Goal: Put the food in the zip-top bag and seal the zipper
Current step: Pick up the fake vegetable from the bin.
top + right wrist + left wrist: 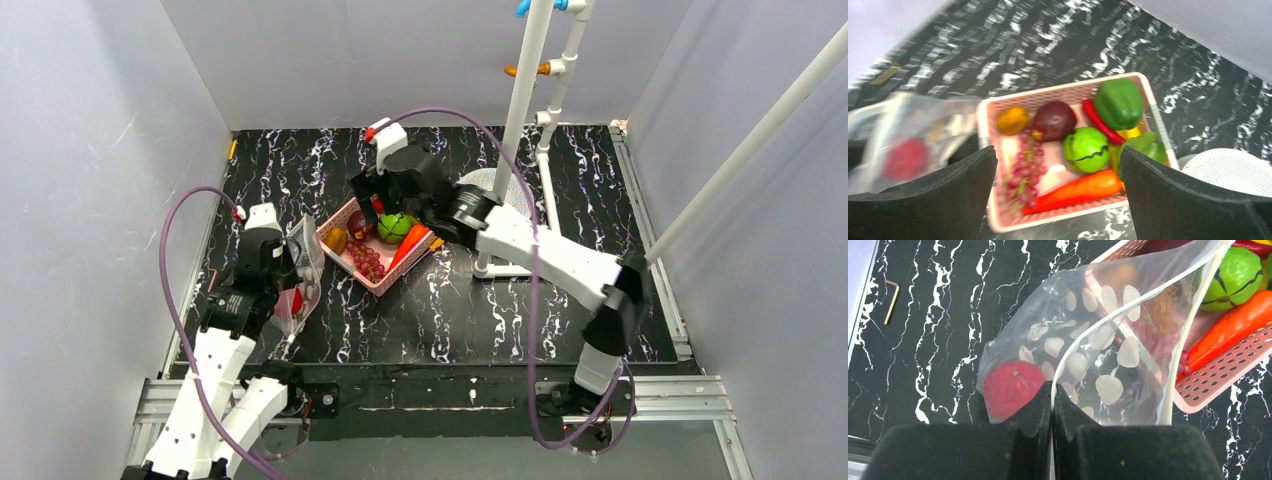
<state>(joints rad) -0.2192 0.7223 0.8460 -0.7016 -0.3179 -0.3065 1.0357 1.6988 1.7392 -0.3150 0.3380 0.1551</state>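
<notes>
The clear dotted zip-top bag (1098,340) hangs open beside the pink basket (1228,375), with the red apple (1010,387) inside it. My left gripper (1052,395) is shut on the bag's white zipper strip (1083,337) at the mouth edge. My right gripper (1058,175) is open and empty, hovering above the basket (1063,90). The basket holds purple grapes (1023,170), a carrot (1078,190), a green round piece (1087,149), a green pepper (1118,102), a red chili (1100,122), a dark red fruit (1054,120), a brown-orange fruit (1011,120) and a leafy piece (1148,147).
A white pipe stand (520,120) rises just right of the basket (385,288), with a white round disc (495,185) at its foot. A small hex key (893,300) lies near the table's left edge. Grey walls close in the left, back and right.
</notes>
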